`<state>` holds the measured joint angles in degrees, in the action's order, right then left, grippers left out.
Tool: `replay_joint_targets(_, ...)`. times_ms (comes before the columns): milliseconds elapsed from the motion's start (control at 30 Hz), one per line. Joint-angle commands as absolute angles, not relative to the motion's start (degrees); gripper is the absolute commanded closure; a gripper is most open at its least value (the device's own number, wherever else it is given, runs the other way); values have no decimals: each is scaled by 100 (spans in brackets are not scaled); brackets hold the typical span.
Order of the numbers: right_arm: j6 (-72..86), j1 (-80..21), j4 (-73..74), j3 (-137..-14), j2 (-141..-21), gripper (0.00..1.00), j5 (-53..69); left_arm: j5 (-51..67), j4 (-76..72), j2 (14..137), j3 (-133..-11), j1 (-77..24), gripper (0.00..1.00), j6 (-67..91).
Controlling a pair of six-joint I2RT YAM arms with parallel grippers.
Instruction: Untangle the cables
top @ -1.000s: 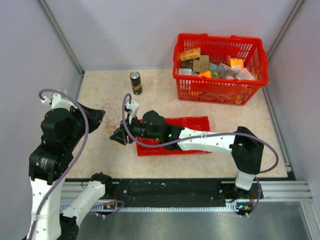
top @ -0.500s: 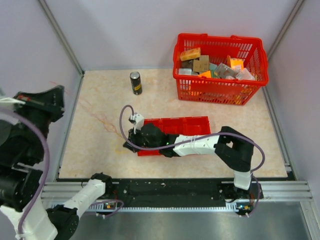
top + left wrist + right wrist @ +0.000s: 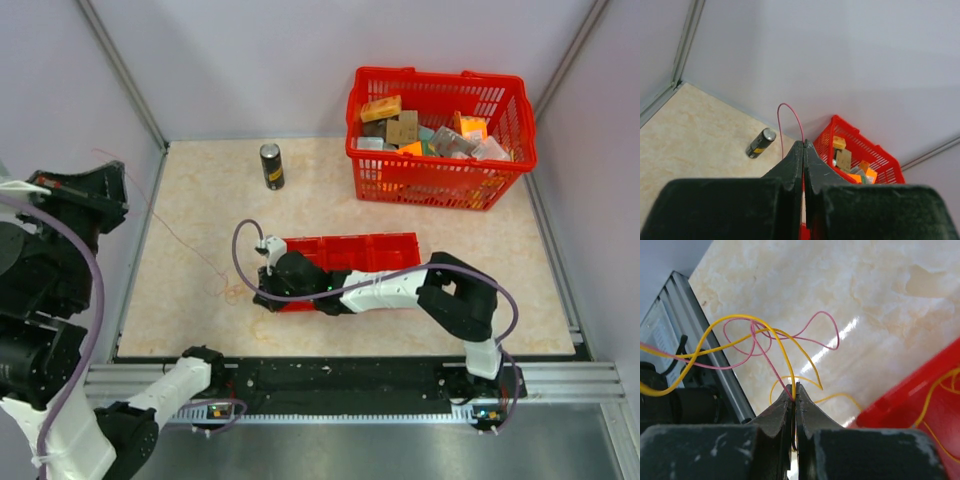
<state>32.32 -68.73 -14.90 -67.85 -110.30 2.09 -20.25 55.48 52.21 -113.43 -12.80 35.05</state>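
left tool [image 3: 803, 145] is pinching the red cable [image 3: 786, 104]; right tool [image 3: 795, 390] is clamping the yellow cable [image 3: 742, 316], possibly red too, above the surface [image 3: 880, 300].

Red cable [image 3: 185, 245] btw L gripper [image 3: 115, 180], R gripper [image 3: 254, 296]

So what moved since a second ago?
The left gripper swung up and away to the left, pulling the red cable out long. The right gripper slid back toward the near edge, pinching the yellow cable. The can, basket and red tray stayed put.
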Motion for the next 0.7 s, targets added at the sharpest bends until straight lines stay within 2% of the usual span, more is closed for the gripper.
replay_joint_targets(0, 3278, -6935, -1494, -7461, -11503, 100, 273, -1960, 5213, 5466, -12951, -1257, 100, 3551)
replay_joint_targets(100, 3349, -6935, -1354, -7874, -11943, 100, 395, -1811, 4250, 5406, -13658, -1257, 100, 3577)
replay_joint_targets(233, 3296, -6926, -1161, -8094, -12146, 100, 317, -1504, 2525, 4782, -12799, -1266, 100, 3559)
replay_joint_targets(467, 3121, -6777, -617, -8586, -12322, 98, 447, -1372, 2372, 4939, -12999, -1266, 100, 3673)
replay_joint_targets(500, 3042, -6768, -441, -8665, -12270, 92, 457, -1345, 2504, 4966, -12947, -1266, 100, 3735)
replay_joint_targets(567, 2875, -6759, -98, -8745, -11990, 73, 474, -1336, 2706, 4957, -12597, -1266, 100, 3805)
replay_joint_targets(600, 2822, -6767, 138, -8754, -11762, 68, 466, -1310, 2803, 4957, -12386, -1266, 100, 3840)
replay_joint_targets(667, 2734, -6741, 368, -8649, -11209, 53, 518, -1309, 3031, 4983, -11990, -1266, 100, 3823)
